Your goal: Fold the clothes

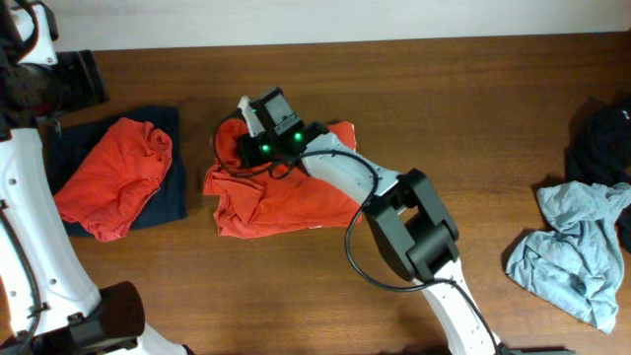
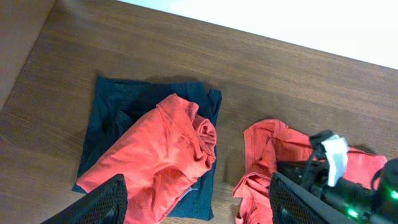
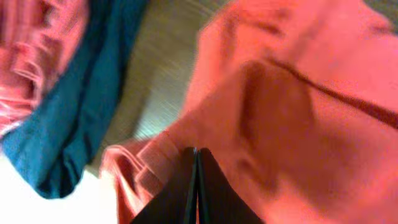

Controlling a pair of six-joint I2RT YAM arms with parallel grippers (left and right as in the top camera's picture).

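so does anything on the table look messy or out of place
Yes. At the left, the red-orange garment lies bunched and slanted on the folded navy garment, spilling past its edge. At the far right, the grey-blue garment and the black garment are crumpled heaps. The red-orange T-shirt in the middle is rumpled too.

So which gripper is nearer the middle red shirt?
Right. The right gripper is shut at the red shirt's top-left edge; the left gripper hangs open by the far-left pile.
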